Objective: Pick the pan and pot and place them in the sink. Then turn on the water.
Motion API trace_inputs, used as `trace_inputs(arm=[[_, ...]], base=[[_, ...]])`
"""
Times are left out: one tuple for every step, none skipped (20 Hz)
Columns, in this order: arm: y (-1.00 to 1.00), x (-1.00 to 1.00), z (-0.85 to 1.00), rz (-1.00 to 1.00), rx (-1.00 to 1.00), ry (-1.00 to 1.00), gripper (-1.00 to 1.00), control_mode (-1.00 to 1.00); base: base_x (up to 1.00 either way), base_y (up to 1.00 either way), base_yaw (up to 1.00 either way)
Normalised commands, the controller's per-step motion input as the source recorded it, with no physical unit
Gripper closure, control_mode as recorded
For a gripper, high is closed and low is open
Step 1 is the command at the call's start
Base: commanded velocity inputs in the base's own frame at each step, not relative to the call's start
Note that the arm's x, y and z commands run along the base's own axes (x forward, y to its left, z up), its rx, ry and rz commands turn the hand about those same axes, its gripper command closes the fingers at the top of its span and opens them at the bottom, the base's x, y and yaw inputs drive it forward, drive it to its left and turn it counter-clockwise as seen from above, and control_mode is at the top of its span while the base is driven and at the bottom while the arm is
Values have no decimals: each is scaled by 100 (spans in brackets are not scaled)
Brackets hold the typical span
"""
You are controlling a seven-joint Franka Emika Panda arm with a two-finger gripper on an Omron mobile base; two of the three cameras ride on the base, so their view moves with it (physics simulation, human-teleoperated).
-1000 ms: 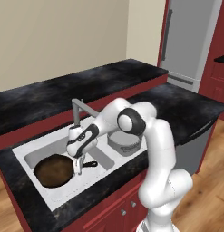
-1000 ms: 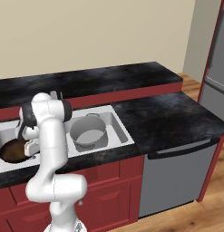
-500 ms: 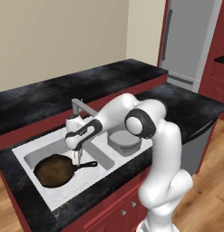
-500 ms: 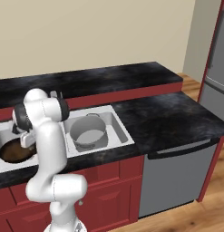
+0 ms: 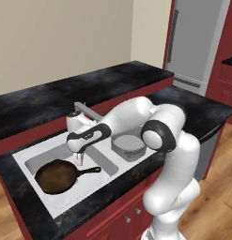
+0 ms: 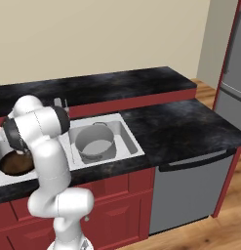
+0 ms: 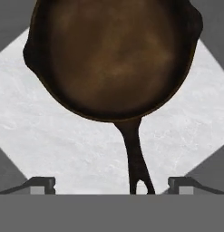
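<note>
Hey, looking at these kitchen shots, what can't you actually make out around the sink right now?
- Pan, right base view: the arm hides its handle and a bit of its edge and the left picture edge crops the basin.
- Pot, left base view: the arm hides its top and far rim.
- Faucet, left base view: the arm covers its base; whether water runs is unclear.
- Pan handle, hand view: its end is cut off at the bottom.

The pan (image 5: 54, 176) looks like dull dark-brown cast metal, matt and slightly mottled, with a black handle. The pot (image 6: 94, 142) is smooth grey brushed metal with a soft sheen. The sink (image 5: 101, 159) has a white, faintly marbled stone-like finish. The table (image 6: 175, 124) is black speckled stone, lightly glossy. The robot arm (image 5: 174, 154) is glossy white plastic.
</note>
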Motion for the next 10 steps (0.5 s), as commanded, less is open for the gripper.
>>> trace_inputs(arm=[[0,-15,37,0,0,-4,-100,-100],[0,-18,37,0,0,-5,-100,-100],[0,-20,42,0,0,-5,-100,-100],[0,-24,46,0,0,-5,-100,-100],[0,-24,44,0,0,-6,-100,-100],[0,-27,41,0,0,-4,-100,-100],[-3,-31,34,-2,0,-5,-100,-100],[-5,-29,35,-4,0,-4,-100,-100],[-7,-29,36,-6,0,-3,-100,-100],[-10,-27,36,-8,0,-2,-100,-100]], base=[[0,0,0],[0,0,0],[0,0,0],[0,0,0],[0,0,0],[0,0,0],[0,0,0],[0,0,0],[0,0,0],[0,0,0]])
